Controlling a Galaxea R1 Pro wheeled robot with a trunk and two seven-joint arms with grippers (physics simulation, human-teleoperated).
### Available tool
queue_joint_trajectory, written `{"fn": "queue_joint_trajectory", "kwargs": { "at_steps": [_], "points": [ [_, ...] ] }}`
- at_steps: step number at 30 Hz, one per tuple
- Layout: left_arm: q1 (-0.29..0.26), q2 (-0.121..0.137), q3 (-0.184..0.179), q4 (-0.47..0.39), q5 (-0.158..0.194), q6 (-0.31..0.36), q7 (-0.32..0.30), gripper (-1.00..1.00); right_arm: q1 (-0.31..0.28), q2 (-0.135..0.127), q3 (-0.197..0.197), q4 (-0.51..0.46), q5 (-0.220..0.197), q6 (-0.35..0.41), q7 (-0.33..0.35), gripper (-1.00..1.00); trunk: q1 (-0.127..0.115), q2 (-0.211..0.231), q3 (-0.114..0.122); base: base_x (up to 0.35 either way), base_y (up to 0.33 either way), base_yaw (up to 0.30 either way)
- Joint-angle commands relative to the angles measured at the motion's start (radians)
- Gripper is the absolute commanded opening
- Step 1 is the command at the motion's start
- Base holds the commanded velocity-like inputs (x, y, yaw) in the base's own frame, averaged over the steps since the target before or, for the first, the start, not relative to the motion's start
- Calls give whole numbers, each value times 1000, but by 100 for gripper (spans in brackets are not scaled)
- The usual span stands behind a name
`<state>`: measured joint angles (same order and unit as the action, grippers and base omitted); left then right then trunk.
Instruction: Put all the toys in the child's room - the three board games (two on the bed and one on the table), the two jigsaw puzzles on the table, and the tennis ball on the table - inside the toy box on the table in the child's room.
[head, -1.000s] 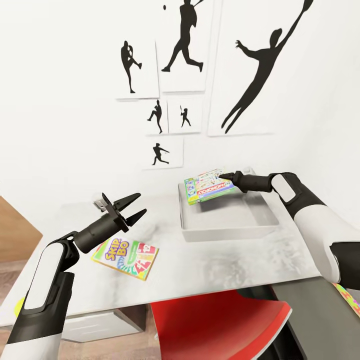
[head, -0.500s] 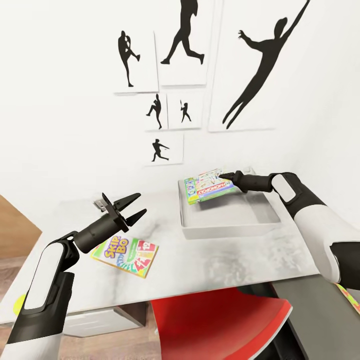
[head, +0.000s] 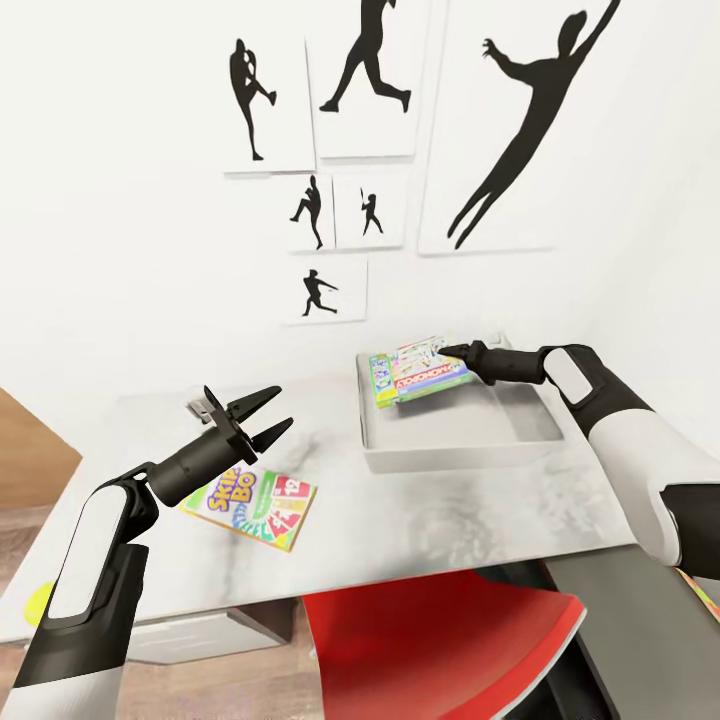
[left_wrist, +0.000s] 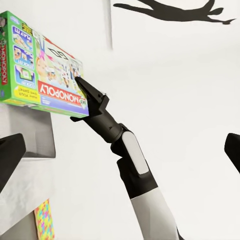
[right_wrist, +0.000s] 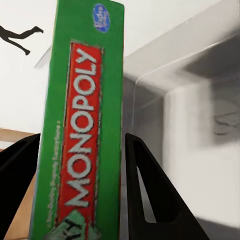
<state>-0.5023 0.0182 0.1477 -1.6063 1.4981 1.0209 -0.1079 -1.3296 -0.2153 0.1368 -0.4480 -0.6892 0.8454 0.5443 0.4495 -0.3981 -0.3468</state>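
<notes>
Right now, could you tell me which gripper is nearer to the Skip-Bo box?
Left. The left gripper hovers open just above the Skip-Bo box on the table. The right gripper is farther off, holding the Monopoly box over the toy box.

Pale grey-white table, toy box and 1 Skip-Bo game box on it

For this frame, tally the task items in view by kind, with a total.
Board games: 2, the Monopoly box held by the right end effector over the toy box, and the Skip-Bo box on the table.
Jigsaw puzzles: 1, a jigsaw puzzle.
Toy boxes: 1.
Tennis balls: 1.
Total: 5.
</notes>
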Motion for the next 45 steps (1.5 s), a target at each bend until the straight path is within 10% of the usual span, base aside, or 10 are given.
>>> {"fn": "queue_joint_trajectory", "kwargs": {
  "at_steps": [1,45],
  "points": [
    [-1,0,1,0,-10,4,-10,100,-1,-1,4,0,1,1,5,-100,0,-2,-3,0,0,0],
    [-1,1,1,0,-10,5,-10,100,-1,-10,0,-9,4,0,146,-100,0,-2,-23,0,0,0]
  ]
}}
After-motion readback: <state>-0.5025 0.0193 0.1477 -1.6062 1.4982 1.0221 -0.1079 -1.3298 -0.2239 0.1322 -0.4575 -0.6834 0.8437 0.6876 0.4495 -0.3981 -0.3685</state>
